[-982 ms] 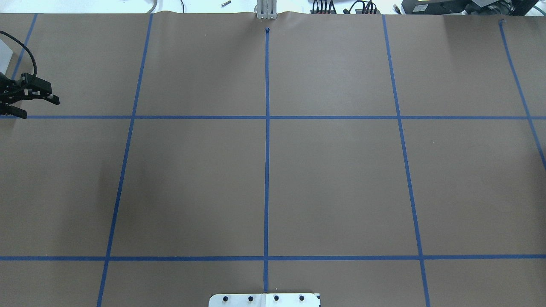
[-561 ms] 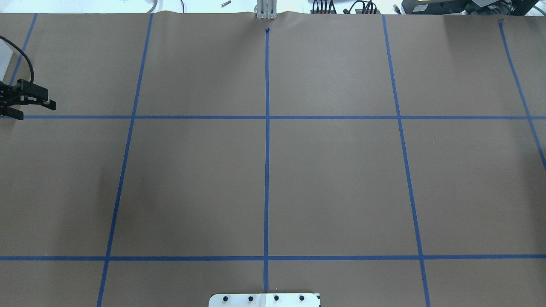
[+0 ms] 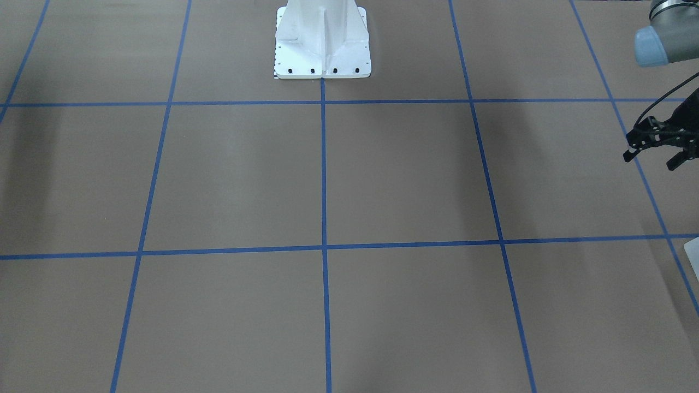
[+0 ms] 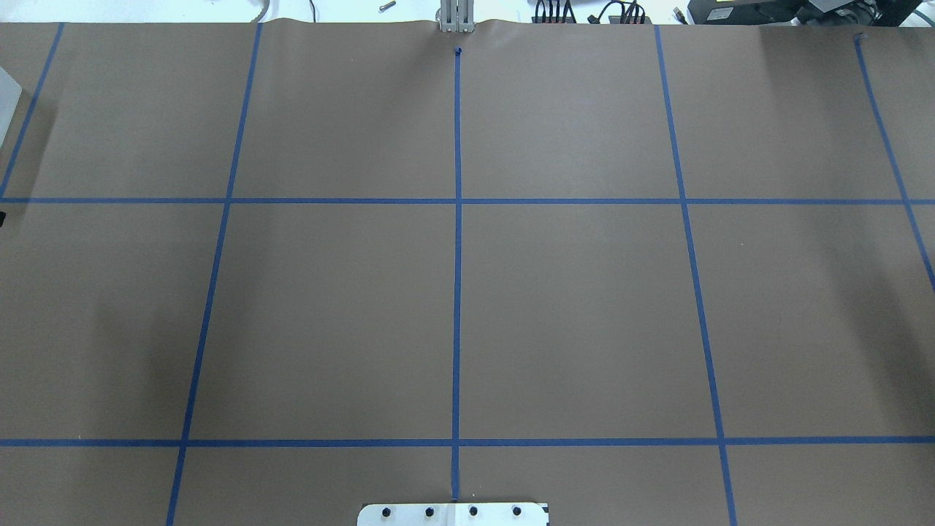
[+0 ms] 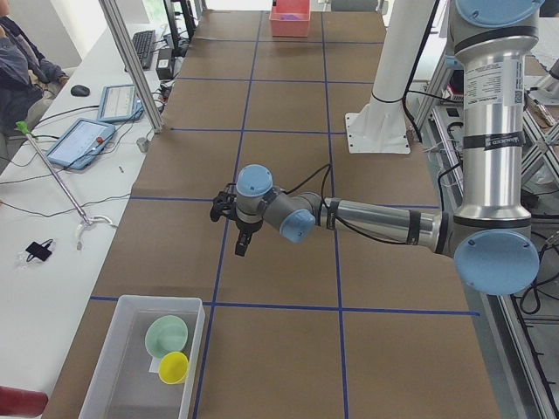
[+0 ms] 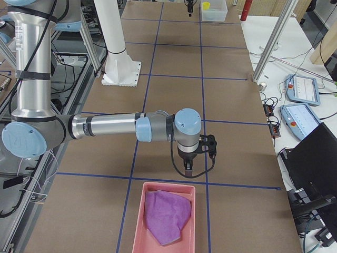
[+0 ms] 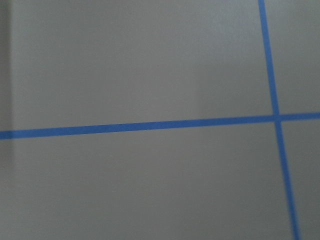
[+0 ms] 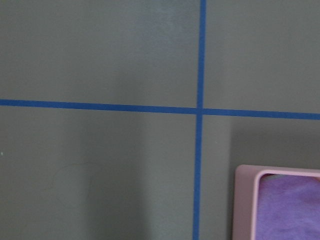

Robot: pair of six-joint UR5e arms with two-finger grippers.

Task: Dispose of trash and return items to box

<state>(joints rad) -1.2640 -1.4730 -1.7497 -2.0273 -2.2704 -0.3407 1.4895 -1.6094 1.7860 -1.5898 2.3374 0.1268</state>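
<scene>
The box [image 5: 196, 356], a pale translucent container, stands at the table's left end. In it lie the mint-green bowl [image 5: 166, 333] and the yellow cup [image 5: 173, 367]. A corner of the box shows in the overhead view [image 4: 6, 95] and the front-facing view [image 3: 692, 244]. My left gripper [image 3: 651, 160] is open and empty, above bare table a short way from the box; it also shows in the exterior left view [image 5: 229, 229]. My right gripper [image 6: 200, 158] hangs above the table just before a pink bin; I cannot tell whether it is open or shut.
The pink bin [image 6: 138, 213] at the table's right end holds a purple cloth [image 6: 167, 215]; its corner shows in the right wrist view [image 8: 245, 200]. The white robot base [image 3: 322, 43] stands at the table's near-middle edge. Blue tape lines grid the brown table.
My left gripper has moved left, almost out of the overhead view. The box corner still shows.
</scene>
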